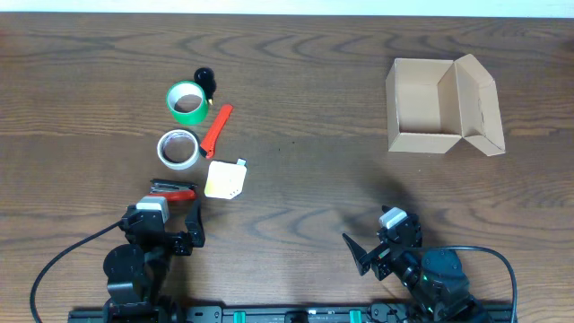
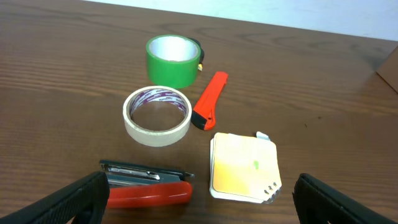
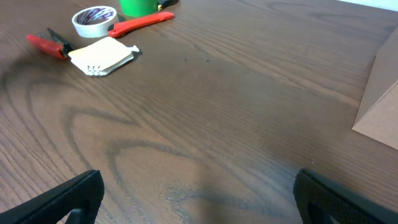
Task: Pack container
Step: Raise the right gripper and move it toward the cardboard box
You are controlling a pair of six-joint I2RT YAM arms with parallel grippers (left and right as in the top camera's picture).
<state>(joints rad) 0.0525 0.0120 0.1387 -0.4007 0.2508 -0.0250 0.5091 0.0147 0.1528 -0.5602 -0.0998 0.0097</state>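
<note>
Looks light but crushable at 2 o'clock: pinch cardboard box [image 1: 421,142] gently over near wall's rim w/ R gripper [image 3: 199,199], spread & empty like L gripper [image 2: 199,205].

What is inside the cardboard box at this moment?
From overhead, the container shows only bare cardboard inside, with no items visible. Its near wall hides the strip of floor right behind it.

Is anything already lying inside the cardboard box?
No, in the overhead view the open container shows only its bare cardboard floor and walls; nothing lies in it.
</note>
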